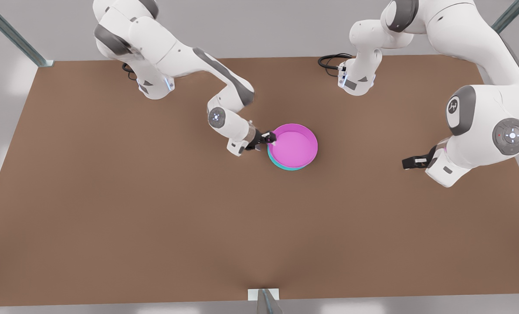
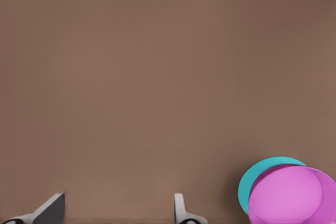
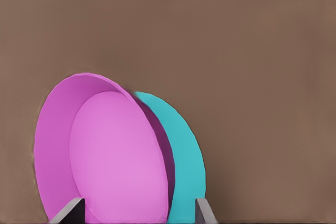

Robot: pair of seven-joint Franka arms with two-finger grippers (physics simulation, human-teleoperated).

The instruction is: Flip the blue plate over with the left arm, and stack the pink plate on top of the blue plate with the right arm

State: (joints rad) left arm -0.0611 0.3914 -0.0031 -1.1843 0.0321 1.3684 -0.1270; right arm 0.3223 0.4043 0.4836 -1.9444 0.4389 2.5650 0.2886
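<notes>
The round magenta-pink plate (image 1: 295, 145) sits on the turquoise-cyan blue plate (image 1: 285, 165), mid-table and slightly offset. The right pincer (image 1: 271, 138), fingers spread either side of the pink rim, looks to be at release; next it should lift clear. The left pincer (image 1: 409, 163) waits well apart, fingers spread. The brown table (image 1: 154, 218) stands before grey walls.

Most of the blue plate (image 1: 288, 166) under the pink plate (image 1: 293, 145), a crescent visible.
</notes>
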